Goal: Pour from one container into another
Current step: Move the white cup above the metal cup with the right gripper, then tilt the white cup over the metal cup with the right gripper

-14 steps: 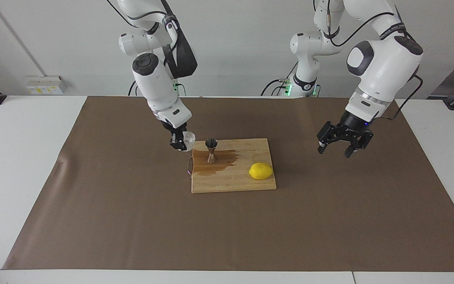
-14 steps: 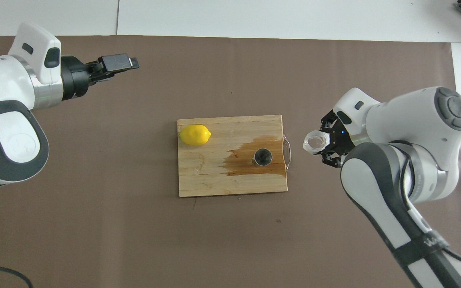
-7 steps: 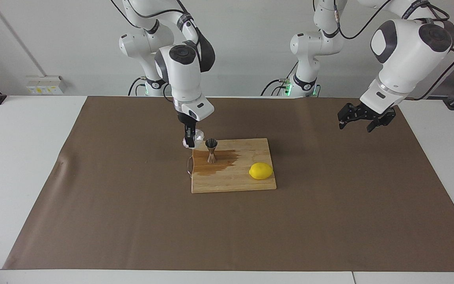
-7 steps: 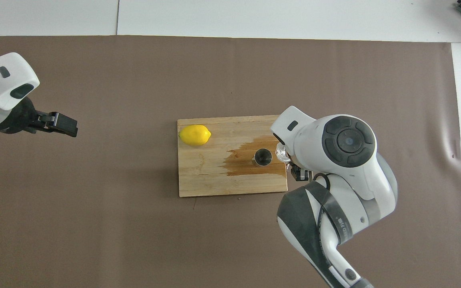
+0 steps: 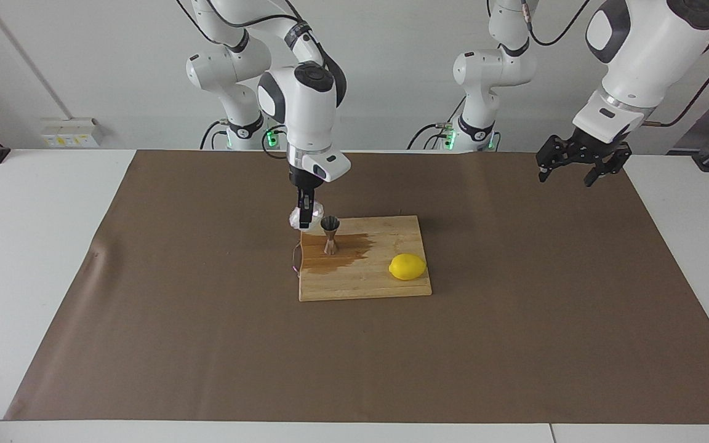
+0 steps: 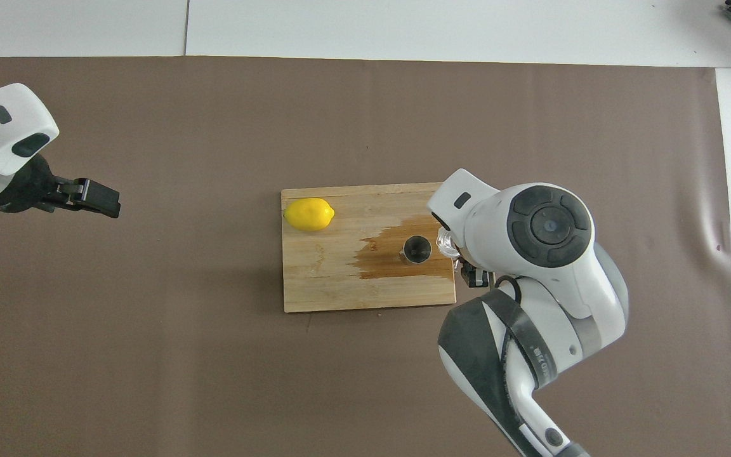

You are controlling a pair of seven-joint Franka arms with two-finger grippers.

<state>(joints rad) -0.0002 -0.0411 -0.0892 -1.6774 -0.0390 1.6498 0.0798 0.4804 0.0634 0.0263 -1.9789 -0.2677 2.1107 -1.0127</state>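
Observation:
The steel jigger (image 5: 330, 234) (image 6: 416, 249) stands upright on the wooden cutting board (image 5: 385, 283) (image 6: 321, 279), in a dark wet patch. My right gripper (image 5: 305, 215) is shut on the clear glass cup (image 5: 302, 216) (image 6: 445, 241), tipped sideways with its mouth close beside the jigger's rim, at the board's end toward the right arm. In the overhead view the right arm covers most of the cup. My left gripper (image 5: 579, 169) (image 6: 96, 198) hangs open and empty, high over the mat toward the left arm's end.
A yellow lemon (image 5: 407, 267) (image 6: 309, 214) lies on the board at its end toward the left arm. A brown mat (image 5: 514, 344) covers the table. The board has a wire handle (image 5: 296, 258) at the end near the cup.
The right gripper carried the cup in beside the jigger and tipped it over. The left arm lifted and drew back toward its own base.

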